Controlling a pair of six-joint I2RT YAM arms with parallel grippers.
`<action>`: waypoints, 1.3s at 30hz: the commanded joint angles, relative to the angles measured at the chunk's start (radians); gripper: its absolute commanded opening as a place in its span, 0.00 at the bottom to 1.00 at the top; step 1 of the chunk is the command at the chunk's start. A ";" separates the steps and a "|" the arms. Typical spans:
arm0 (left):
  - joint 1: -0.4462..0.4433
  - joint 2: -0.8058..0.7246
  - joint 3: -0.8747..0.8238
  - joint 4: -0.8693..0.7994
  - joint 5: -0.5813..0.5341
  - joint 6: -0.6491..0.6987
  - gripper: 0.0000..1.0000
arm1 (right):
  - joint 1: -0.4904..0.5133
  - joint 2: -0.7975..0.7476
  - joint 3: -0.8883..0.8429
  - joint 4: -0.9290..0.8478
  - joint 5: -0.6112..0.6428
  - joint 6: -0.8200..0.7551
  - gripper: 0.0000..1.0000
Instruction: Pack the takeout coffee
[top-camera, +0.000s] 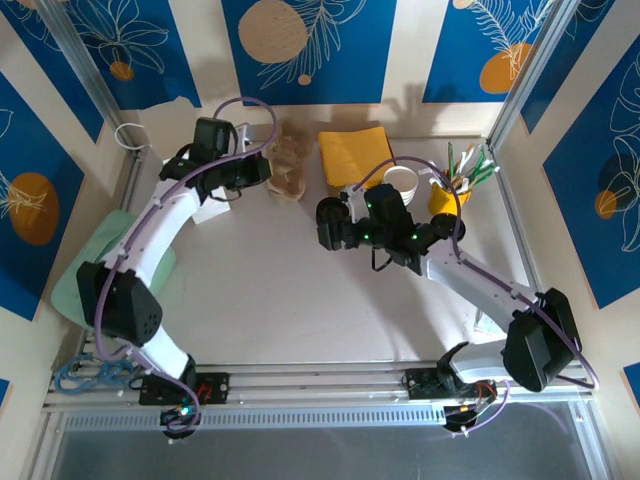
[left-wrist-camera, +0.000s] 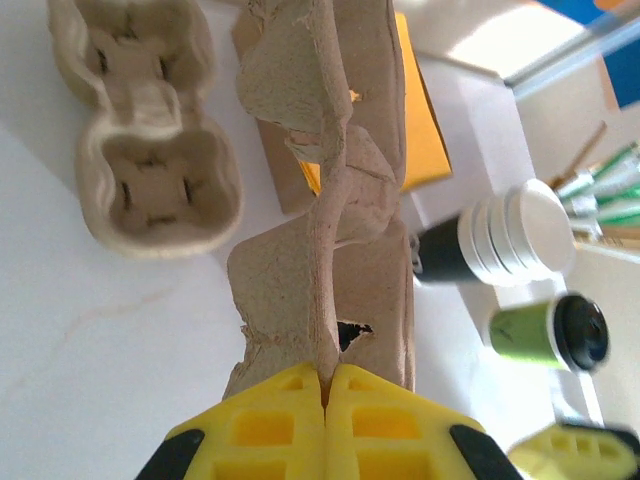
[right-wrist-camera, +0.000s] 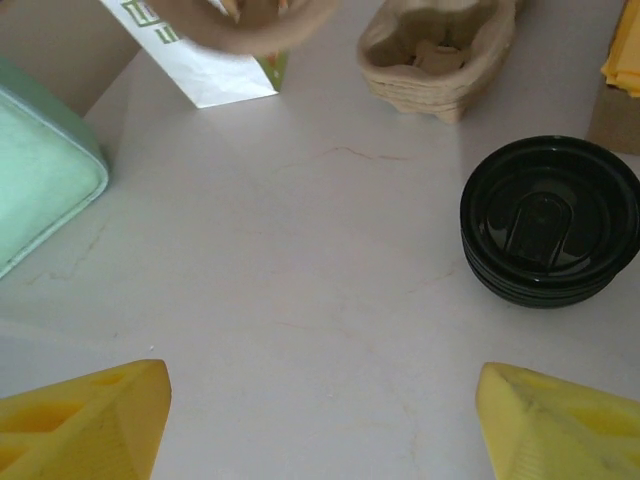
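Since no cup sits in a carrier yet, progress: early; packing itself not begun
Left end effector (left-wrist-camera: 325, 375): pinched shut on the outer rim of a pulp carrier (left-wrist-camera: 330, 200)
Right end effector (right-wrist-camera: 320, 390): jaws wide, empty, above the surface (right-wrist-camera: 300, 250); black lids (right-wrist-camera: 550, 220) near
Takeout coffee (left-wrist-camera: 505, 240): nested cups at the back, apart from both end effectors
Remaining: cup into carrier; likely a lid too

A robot test cell dressed as a coffee counter: two arms (top-camera: 150, 240) bolted to aluminium rails (top-camera: 320, 385) at the edge of a white tabletop (top-camera: 280, 300), walled by blue leaf-printed panels (top-camera: 330, 40), with stacked cups (left-wrist-camera: 520, 235), black lids (right-wrist-camera: 548, 220) and pulp carriers (left-wrist-camera: 150, 130) laid out on it.
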 joint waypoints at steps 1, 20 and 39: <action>0.014 -0.079 -0.051 -0.108 0.117 0.057 0.00 | -0.005 -0.041 0.090 -0.137 -0.060 -0.041 0.80; 0.010 -0.305 -0.269 -0.295 0.432 0.183 0.00 | 0.142 0.158 0.583 -0.622 0.023 -0.139 0.80; 0.008 -0.340 -0.319 -0.290 0.483 0.239 0.00 | 0.251 0.329 0.705 -0.739 0.201 -0.180 0.74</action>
